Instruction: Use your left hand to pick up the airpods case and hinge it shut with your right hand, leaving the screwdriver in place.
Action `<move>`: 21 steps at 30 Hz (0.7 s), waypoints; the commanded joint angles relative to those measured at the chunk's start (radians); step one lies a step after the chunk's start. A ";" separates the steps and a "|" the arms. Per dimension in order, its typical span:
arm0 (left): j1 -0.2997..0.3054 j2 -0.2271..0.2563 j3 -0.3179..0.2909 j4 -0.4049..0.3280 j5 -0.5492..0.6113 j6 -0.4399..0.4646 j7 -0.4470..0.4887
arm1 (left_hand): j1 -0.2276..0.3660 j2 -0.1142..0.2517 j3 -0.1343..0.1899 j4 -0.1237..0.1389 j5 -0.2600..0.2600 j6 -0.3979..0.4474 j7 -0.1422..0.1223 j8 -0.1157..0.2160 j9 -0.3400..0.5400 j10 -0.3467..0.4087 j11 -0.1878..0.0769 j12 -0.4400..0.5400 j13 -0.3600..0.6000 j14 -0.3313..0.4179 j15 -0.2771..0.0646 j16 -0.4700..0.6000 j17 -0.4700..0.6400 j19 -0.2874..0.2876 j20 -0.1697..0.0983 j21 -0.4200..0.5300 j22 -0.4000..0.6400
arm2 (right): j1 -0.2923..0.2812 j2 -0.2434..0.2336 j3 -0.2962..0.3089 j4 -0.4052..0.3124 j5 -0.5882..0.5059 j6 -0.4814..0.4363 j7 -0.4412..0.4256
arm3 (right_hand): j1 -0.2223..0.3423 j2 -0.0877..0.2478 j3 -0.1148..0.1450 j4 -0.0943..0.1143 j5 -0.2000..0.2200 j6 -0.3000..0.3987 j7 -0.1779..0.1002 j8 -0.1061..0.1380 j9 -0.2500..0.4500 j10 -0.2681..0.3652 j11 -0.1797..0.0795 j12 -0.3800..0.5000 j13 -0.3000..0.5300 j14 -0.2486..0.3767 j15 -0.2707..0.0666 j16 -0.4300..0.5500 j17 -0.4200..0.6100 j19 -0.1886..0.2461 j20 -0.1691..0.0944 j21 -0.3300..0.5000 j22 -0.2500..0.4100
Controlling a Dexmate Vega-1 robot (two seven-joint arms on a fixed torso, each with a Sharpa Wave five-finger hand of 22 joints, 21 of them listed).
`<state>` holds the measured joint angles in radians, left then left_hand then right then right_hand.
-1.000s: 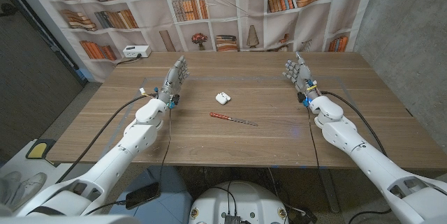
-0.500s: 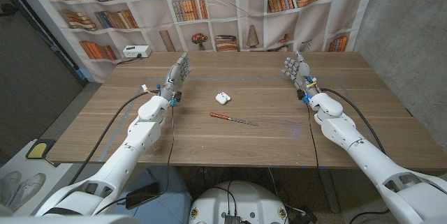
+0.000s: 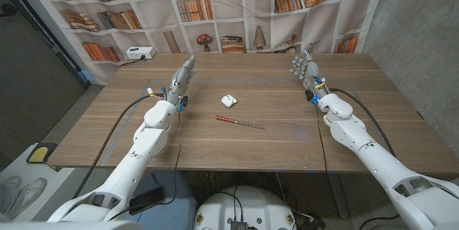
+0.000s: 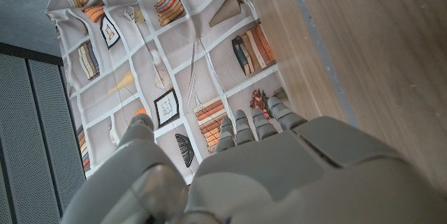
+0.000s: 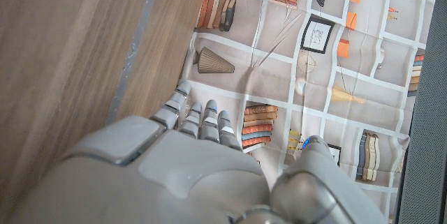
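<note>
— AirPods case [image 3: 229, 101]: where is it, and is a hand on it?

— Mid-table [image 3: 272, 144], lid up, untouched. The left hand [image 3: 182, 79] and right hand [image 3: 305, 69] are raised at either side, fingers spread, holding nothing.

— And the screwdriver [image 3: 239, 122]?

— Lying just nearer than the case, apart from it, so the left hand's reach can probably avoid it.

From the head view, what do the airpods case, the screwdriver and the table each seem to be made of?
Airpods case: probably glossy white plastic, smooth and evenly bright.
Screwdriver: red handle, likely plastic; thin dark shaft, probably metal.
Table: wood or wood-look laminate, matte, with visible grain lines.
</note>
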<state>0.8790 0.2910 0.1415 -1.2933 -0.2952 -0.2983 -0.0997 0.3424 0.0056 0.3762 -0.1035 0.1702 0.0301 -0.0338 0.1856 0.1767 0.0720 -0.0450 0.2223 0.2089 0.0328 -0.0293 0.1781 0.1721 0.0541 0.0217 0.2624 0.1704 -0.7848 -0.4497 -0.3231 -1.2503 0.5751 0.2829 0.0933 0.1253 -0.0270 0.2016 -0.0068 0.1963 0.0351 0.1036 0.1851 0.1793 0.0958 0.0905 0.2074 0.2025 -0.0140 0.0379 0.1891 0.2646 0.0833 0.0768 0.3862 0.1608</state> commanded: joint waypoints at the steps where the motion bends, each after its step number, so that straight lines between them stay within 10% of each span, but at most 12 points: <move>1: 0.063 -0.026 -0.018 -0.055 0.075 -0.027 0.063 | 0.016 -0.002 0.005 -0.012 0.005 0.008 -0.003 0.007 0.003 0.018 -0.006 0.010 0.002 0.010 -0.008 0.011 0.002 0.013 -0.003 -0.005 0.001 | -0.006 -0.005 0.016 -0.010 0.003 -0.010 0.009 | 0.010 0.002 0.003 -0.004 0.003 -0.007 -0.001 0.002 0.005 -0.009 0.002 -0.001 0.004 -0.005 0.002 0.002 0.001 0.005 -0.005 -0.005 0.005; 21: 0.157 -0.017 0.002 -0.212 0.225 0.062 0.240 | 0.063 -0.021 0.012 -0.050 0.007 0.015 -0.009 0.008 0.004 0.070 -0.015 0.024 0.001 0.088 -0.015 0.027 0.003 0.064 0.011 -0.015 0.002 | -0.017 -0.032 0.025 -0.027 -0.002 -0.028 0.020 | 0.011 0.003 0.003 -0.008 0.003 -0.010 0.000 0.003 0.004 -0.012 0.000 -0.002 0.003 -0.011 0.003 0.003 -0.008 0.002 -0.004 -0.019 0.005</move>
<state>0.9932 0.2738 0.1341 -1.4327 -0.1625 -0.2851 0.0329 0.3913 -0.0170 0.3833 -0.1464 0.1702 0.0376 -0.0413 0.1856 0.1784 0.1289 -0.0574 0.2380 0.2090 0.1093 -0.0440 0.2013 0.1722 0.1057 0.0340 0.2547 0.1703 -0.7967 -0.4695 -0.3055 -1.2683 0.5713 0.2682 0.1103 0.1253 -0.0270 0.2043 -0.0098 0.1963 0.0316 0.1002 0.1851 0.1792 0.0921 0.0870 0.2073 0.2024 -0.0139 0.0379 0.1890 0.2552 0.0833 0.0768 0.3716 0.1607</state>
